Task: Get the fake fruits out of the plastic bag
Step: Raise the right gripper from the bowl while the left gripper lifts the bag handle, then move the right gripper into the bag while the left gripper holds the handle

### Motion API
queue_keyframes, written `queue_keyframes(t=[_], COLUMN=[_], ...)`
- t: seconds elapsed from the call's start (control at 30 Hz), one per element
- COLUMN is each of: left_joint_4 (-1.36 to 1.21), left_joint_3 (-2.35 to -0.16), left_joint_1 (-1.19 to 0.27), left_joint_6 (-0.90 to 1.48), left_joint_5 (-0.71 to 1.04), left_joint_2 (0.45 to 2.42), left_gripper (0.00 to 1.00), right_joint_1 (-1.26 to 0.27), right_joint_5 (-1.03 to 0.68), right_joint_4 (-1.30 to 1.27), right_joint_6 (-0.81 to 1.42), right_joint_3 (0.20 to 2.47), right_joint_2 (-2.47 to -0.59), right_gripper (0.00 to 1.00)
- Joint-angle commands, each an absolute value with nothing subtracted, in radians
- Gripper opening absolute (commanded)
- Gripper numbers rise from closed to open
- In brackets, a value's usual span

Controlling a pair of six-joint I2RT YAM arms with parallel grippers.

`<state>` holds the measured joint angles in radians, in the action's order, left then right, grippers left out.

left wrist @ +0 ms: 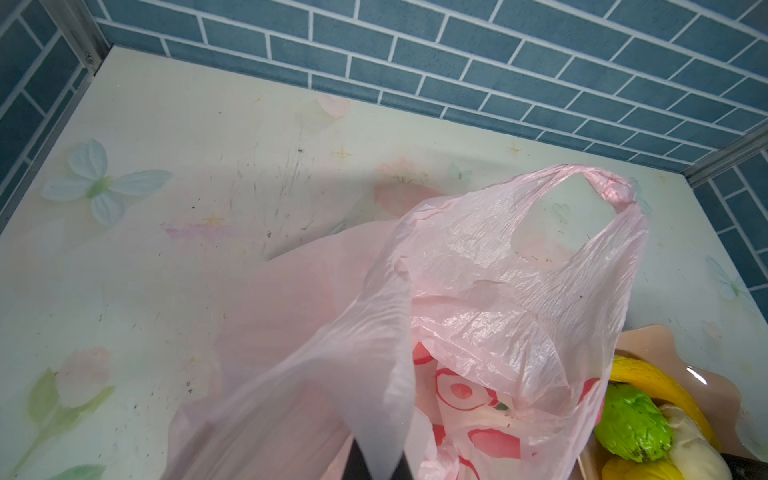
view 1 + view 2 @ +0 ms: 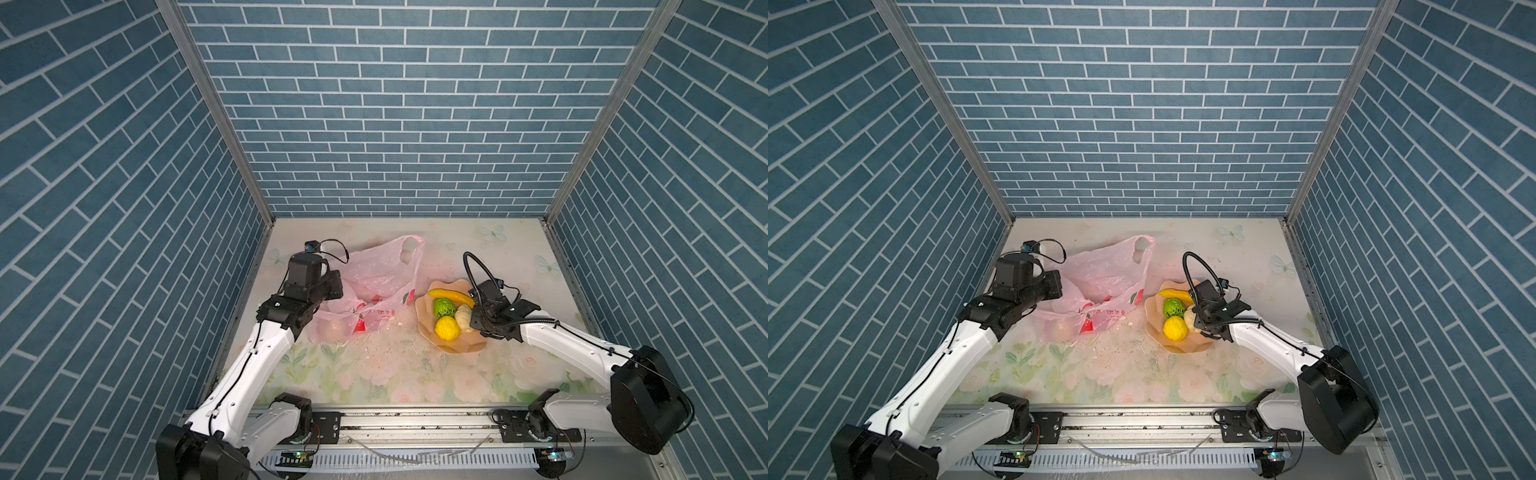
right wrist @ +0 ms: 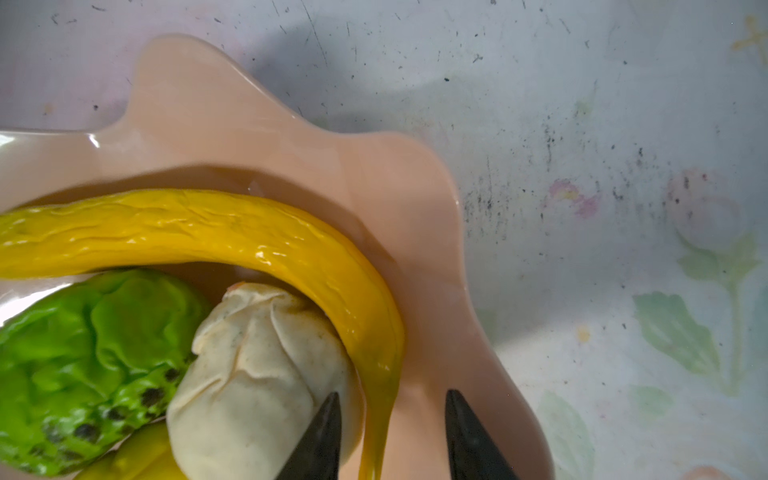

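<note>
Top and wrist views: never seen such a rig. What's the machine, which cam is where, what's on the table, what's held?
Two white robot arms on a rail, each ending in a two-fingered claw. Both top views come from one overhead stereo camera; each wrist view rides an arm, looking past its claw. On the floral-print tabletop lie a thin translucent pink plastic bag and a peach scalloped bowl. The bowl holds a yellow toy banana, a green toy fruit, a round yellow toy fruit and a cream-white toy fruit. A pale round fruit shows through the bag. The left claw is shut on a fold of the bag. The right claw is open over the bowl, holding nothing.
</note>
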<state>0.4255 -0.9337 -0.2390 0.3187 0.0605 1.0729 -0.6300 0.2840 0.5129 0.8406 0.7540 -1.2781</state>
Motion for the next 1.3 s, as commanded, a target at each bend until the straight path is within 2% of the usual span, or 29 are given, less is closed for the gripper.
queue_keyframes(t=[0.0,0.3,0.47,0.6,0.9,1.1,1.27], left_joint_4=[0.462,0.648,0.753,0.834,0.867,0.828,0.725], left_joint_3=[-1.008,-1.295,-1.482,-1.545,-1.327,-1.186,-1.082], left_joint_1=[-0.208,-0.168,-0.161,-0.160,-0.161,-0.172,-0.177], left_joint_6=[0.232,0.085,0.011,-0.012,0.072,0.146,0.242], left_joint_5=[0.180,0.322,0.335,0.356,0.296,0.224,0.193], left_joint_2=[1.130,1.316,1.397,1.438,1.364,1.278,1.197], left_gripper=[0.00,0.00,0.00,0.00,0.00,0.00,0.00], right_joint_1=[-0.626,-0.626,-0.630,-0.646,-0.733,-0.883,-0.944], right_joint_5=[0.299,0.321,0.267,0.242,0.118,0.066,0.026], right_joint_4=[0.565,0.646,0.594,0.545,0.485,0.459,0.402], right_joint_6=[0.858,0.802,0.731,0.666,0.515,0.428,0.420], right_joint_3=[0.754,0.835,0.914,0.999,1.193,1.384,1.490], right_joint_2=[-1.215,-1.109,-1.115,-1.126,-1.220,-1.400,-1.584], right_gripper=[0.43,0.44,0.43,0.42,0.41,0.40,0.39])
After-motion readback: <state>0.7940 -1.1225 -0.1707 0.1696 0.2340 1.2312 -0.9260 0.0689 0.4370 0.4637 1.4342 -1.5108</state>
